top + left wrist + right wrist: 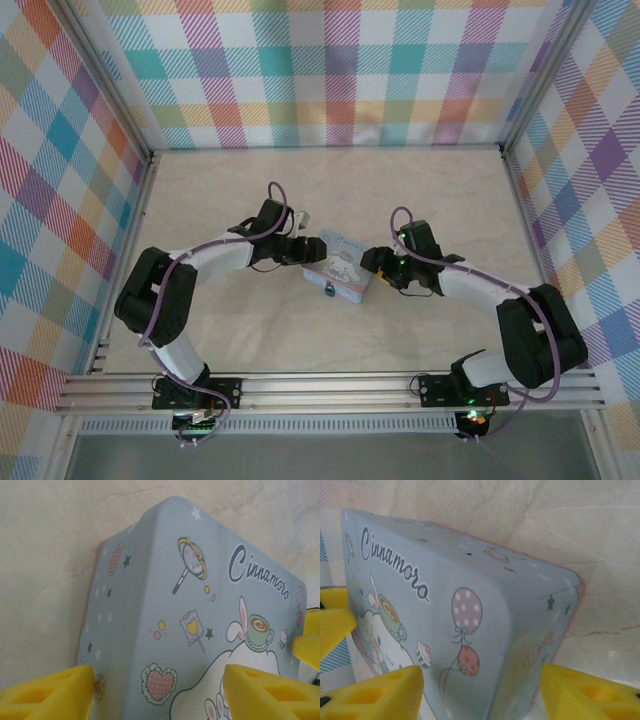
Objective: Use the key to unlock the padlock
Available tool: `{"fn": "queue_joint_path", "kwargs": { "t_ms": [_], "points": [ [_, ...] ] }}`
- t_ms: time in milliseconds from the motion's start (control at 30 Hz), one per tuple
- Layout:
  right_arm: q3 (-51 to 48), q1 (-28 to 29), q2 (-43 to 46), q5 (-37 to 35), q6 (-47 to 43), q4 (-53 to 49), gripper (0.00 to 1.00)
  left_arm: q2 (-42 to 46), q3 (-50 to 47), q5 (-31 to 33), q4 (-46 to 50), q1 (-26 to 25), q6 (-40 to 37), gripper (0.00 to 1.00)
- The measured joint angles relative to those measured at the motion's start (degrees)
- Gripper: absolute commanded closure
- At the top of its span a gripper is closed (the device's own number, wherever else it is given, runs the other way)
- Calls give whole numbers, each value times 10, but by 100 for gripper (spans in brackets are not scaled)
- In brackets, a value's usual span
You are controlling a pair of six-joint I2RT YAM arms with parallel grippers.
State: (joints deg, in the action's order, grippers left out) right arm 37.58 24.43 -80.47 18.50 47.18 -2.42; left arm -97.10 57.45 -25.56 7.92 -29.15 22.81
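The left hand (298, 250) and the right hand (375, 265) meet from opposite sides on the pale-blue tin (342, 262), which lies near the middle of the tabletop (420, 190). At the tin's near edge sits a tiny dark speck that I take for the padlock (328, 291). In its own wrist view, the left hand (159, 676) has its yellow fingers (45, 695) spread to either side of one end of the tin (165, 595). The right hand (481, 672) brackets the other end of the tin (470, 585) the same way. Neither view shows whether the pads press the metal or stand just off it, so I cannot tell if either hand grips. The step in hand looks like steadying the tin so the lock can be reached. To do it well, the hands should square the pads to the tin's short sides rather than its rounded corners. They should close evenly so the tin does not skid or twist, and keep the near edge with the lock free. Much is unclear. The padlock is too small to read its shackle or keyhole, and both wrist views cut off before the tin's near edge. I cannot pick out a key. A small pale object (303, 215) beyond the left hand may be it, but it is too small to say.
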Motion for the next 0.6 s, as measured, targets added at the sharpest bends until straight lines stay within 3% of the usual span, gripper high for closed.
{"fn": "queue_joint_path", "kwargs": {
  "t_ms": [167,600],
  "points": [
    [47,0,-49,-7,-9,-5,44,24,-33,27,-15,0,28,49],
    [225,-14,-194,-37,-73,-50,42,8,-17,84,-49,1,66,48]
  ]
}}
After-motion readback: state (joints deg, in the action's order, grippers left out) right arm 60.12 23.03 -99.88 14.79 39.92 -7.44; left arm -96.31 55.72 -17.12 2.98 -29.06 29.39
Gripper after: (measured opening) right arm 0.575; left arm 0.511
